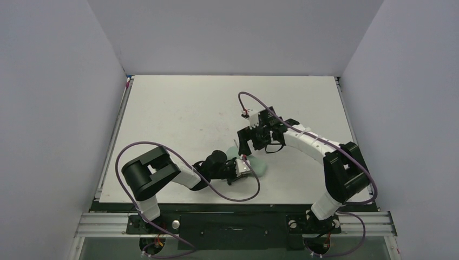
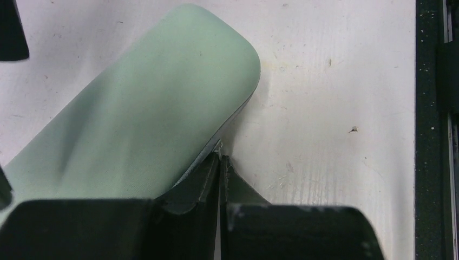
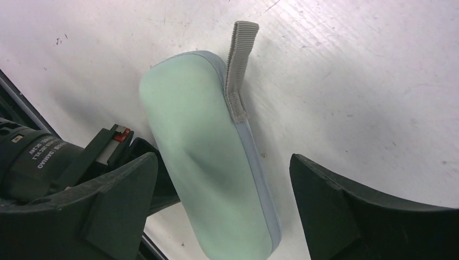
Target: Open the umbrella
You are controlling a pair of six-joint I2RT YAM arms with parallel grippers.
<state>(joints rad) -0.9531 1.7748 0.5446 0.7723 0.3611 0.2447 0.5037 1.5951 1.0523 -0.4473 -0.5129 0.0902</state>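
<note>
- Nearest the arm bases, the left gripper is laid low on the table against the near long side of a pale green soft pouch. Its jaws are pressed together at the pouch's lower edge. A thin tab or fold may be pinched between the fingertips, but that cannot be told from the left wrist view.
- This low, closed placement is judged to serve as an anchor, so that the pouch is kept from sliding while its far end is worked.
- Just beyond, the pouch lies flat and closed, a pale seam running along one long side. No shaft, handle or canopy is seen anywhere. The umbrella is therefore judged to be inside the pouch, hidden from every view.
- At the far end of the pouch a grey webbing loop is stitched to the seam and lies out over the table.
- Farther out, the right gripper is held above the pouch with its jaws spread wide to either side and nothing between them touched. It is judged to be lined up for a grasp across the pouch's width or at the loop.
- Opening has not been begun.
</note>
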